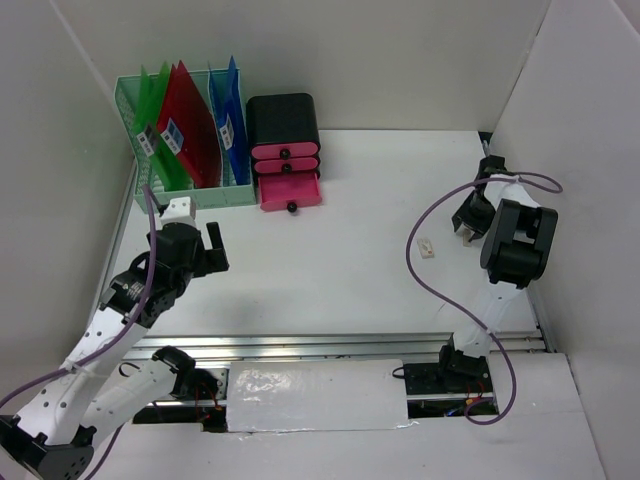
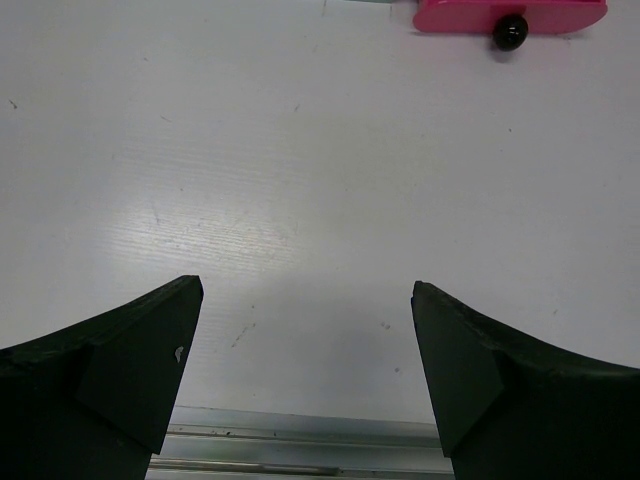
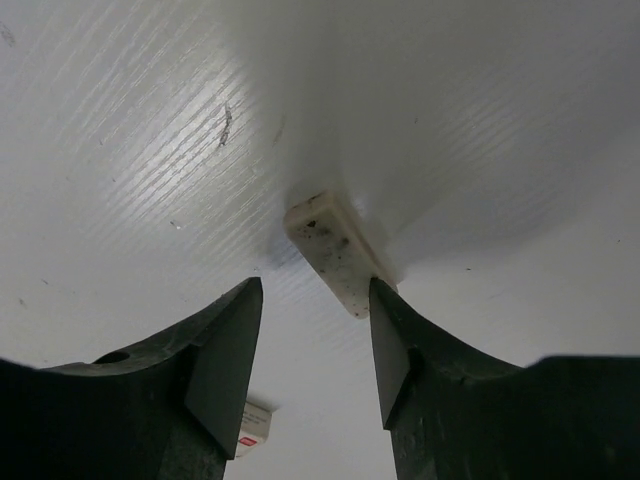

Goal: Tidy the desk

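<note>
The desk is a white tabletop with white panels round it. My right gripper hovers near the right wall, jaws open. In the right wrist view my right gripper stands just over a white speckled eraser, whose near end lies against the right fingertip. A second small white piece with a red label lies behind the left finger; a small white piece also shows left of the gripper from above. My left gripper is open and empty over bare desk.
A mint-green file rack with coloured folders stands at the back left. Beside it is a black drawer box with its lowest pink drawer pulled out. A silver rail runs along the front edge.
</note>
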### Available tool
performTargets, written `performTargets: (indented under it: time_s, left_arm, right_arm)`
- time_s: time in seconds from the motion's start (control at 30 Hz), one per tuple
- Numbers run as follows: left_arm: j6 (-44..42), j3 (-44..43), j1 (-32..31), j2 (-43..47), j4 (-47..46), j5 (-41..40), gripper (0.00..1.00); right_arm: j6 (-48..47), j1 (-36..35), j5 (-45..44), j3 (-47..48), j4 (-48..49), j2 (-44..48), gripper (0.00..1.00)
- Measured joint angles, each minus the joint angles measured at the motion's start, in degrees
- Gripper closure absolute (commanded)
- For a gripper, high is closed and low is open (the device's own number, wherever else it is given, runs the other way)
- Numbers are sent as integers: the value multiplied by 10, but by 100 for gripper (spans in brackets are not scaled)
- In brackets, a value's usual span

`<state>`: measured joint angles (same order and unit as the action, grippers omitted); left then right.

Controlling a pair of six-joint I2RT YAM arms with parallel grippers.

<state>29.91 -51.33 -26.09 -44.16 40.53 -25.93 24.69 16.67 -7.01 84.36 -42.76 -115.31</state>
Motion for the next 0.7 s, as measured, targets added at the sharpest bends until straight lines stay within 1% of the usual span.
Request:
performTargets:
  time_s: [0.1, 0.17, 0.2, 0.23, 0.33, 0.5, 0.6, 0.67, 0.7]
  left_arm:
    - [0, 0, 0, 0, -3, 3, 0]
    - [0, 0, 0, 0, -3, 4, 0]
    - [0, 0, 0, 0, -3, 5, 0]
    - [0, 0, 0, 0, -3, 5, 0]
    - [0, 0, 0, 0, -3, 6, 0]
    - [-1, 0, 0, 0, -3, 8, 0]
    - [-2, 0, 0, 0, -3, 9, 0]
    - [-2, 0, 0, 0, -3, 9, 0]
    - [-2, 0, -1, 0, -3, 9, 0]
  right_arm:
    - [-8, 1, 11, 9, -10, -4, 47]
    - [-12, 3, 18, 10, -11, -5, 46]
    - [-14, 3, 21, 12, -13, -6, 36]
    - [-14, 4, 23, 14, -15, -6, 32]
    - [-16, 4, 21, 17, -15, -8, 28]
    - [-16, 3, 14, 17, -16, -8, 27]
    - [-17, 4, -2, 25, -32, -9, 27]
    - [-18, 4, -13, 40, -44, -15, 27]
    - [-19, 3, -18, 48, -46, -20, 30]
